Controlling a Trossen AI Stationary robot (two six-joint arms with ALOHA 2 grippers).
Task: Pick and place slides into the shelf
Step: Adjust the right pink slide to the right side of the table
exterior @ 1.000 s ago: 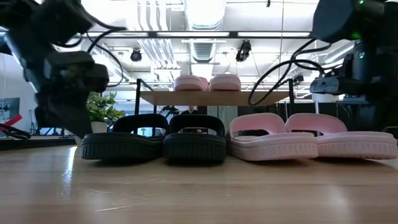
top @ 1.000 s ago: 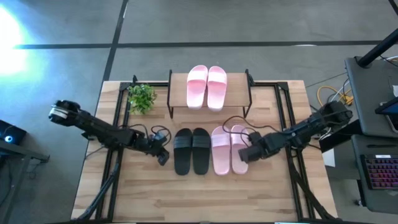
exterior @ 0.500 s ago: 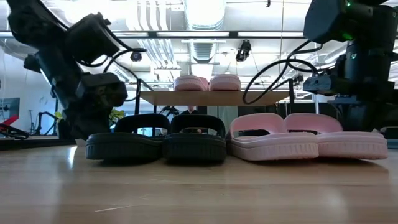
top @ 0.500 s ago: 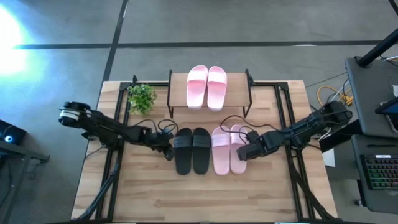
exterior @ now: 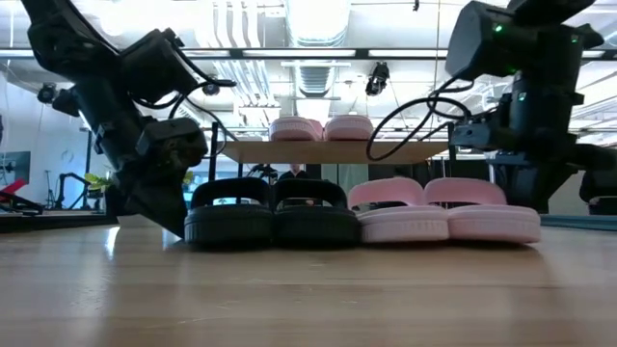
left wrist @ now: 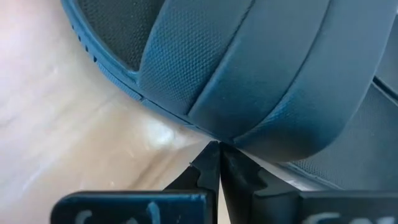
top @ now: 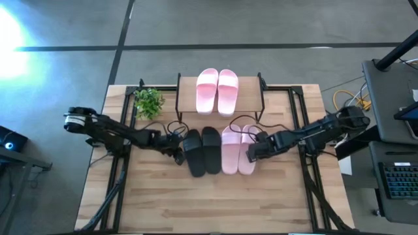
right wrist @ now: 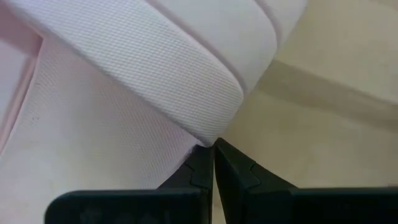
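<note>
Two black slides (top: 201,151) and two pink slides (top: 236,150) lie side by side, soles down, on the table in front of the shelf (top: 186,99). Another two pink slides (top: 217,91) rest on the shelf's top board (exterior: 333,151). My left gripper (top: 177,155), shut, is low at the outer side of the left black slide (exterior: 231,214). My right gripper (top: 251,152), also shut, is at the outer side of the right pink slide (exterior: 487,214). My left gripper presses its shut fingertips (left wrist: 214,163) against the left black slide's outer side, where the strap meets the sole (left wrist: 217,132). It comes steeply down from the table's left, and the slide lies flat on the table. My right gripper presses its shut fingertips (right wrist: 208,163) against the right pink slide's outer side, at the foot of the strap (right wrist: 208,132). It comes almost straight down from the table's right, and the slide lies flat on the table.
A small green plant (top: 149,102) stands left of the shelf near the far edge. Black frame rails (top: 127,117) run along both sides of the tabletop. Bare wood (top: 215,202) lies between the slides and the near edge.
Both grippers have moved inward toward each other and toward the far edge, staying shut. The row of four slides has slid along the table toward the shelf and bunched closer together. The left black slide has turned slightly.
</note>
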